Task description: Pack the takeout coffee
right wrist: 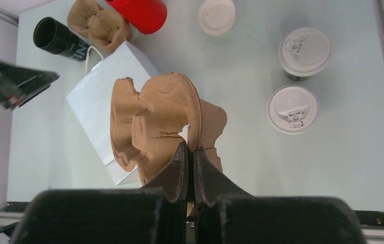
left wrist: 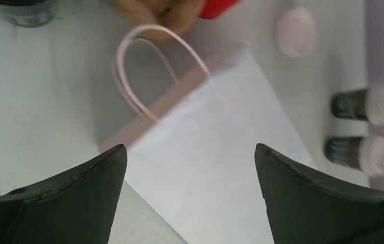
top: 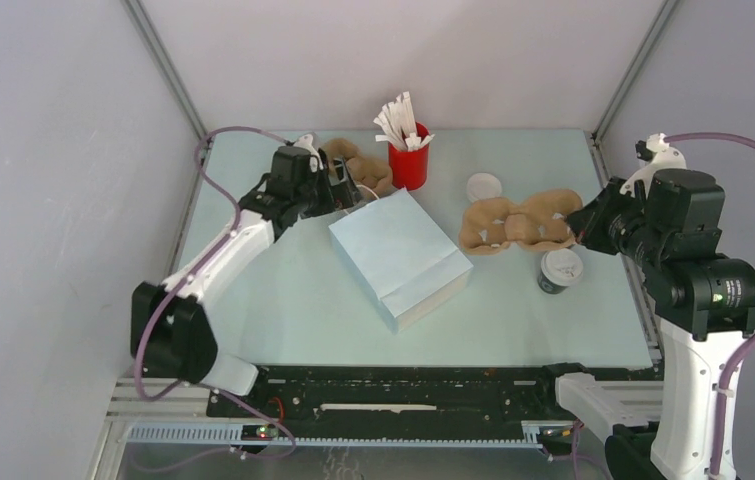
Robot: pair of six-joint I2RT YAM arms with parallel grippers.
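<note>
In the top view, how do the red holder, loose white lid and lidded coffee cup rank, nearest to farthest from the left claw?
1. The red holder, just right of the left claw.
2. The loose white lid, further right.
3. The lidded coffee cup, far right.

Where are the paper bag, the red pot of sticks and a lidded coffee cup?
paper bag point(top: 400, 258): top view, middle of its flat upper face.
red pot point(top: 409, 168): top view, its front wall.
lidded coffee cup point(top: 561, 265): top view, its white lid.
</note>
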